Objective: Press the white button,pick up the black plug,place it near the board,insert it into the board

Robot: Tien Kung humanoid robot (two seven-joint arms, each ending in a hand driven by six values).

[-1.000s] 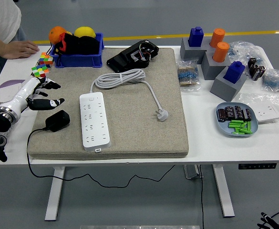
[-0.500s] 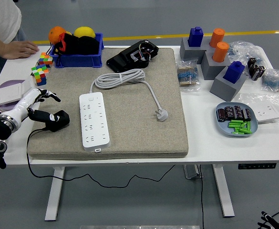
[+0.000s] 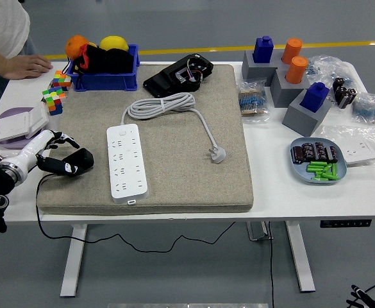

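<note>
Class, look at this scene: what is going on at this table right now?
The robot's left hand reaches in from the left edge and closes its fingers on the black plug at the left side of the beige mat. The white power strip lies just right of it, nothing plugged in. A person's hand rests at the far left corner.

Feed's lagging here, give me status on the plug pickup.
Left robot hand closed on black plug, at mat's left edge. Right robot hand partly in view. White power strip just right of it, nothing between.

White board point(image 3: 126, 160), black plug point(image 3: 76, 161), seemingly beige mat point(image 3: 193, 167).
</note>
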